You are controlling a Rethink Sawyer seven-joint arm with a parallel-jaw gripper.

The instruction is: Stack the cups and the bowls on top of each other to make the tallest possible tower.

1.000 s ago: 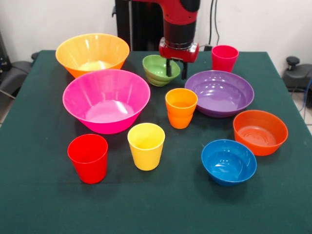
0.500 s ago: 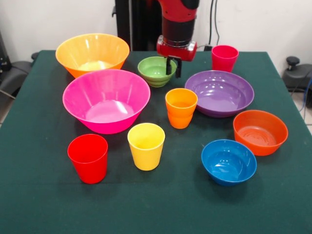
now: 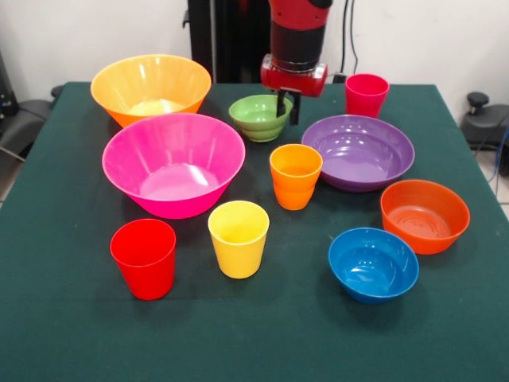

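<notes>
pincer hemmed by green bowl, purple bowl

a table with a dark green cloth fills most of the view. behind it there is a plain white wall. two thin black cables hang down along this wall, at the right of the middle. at the left edge, beside the table, a dark chair shows in part. at the right edge, some black equipment with a round knob stands on the pale floor, just beside the table corner.
</notes>
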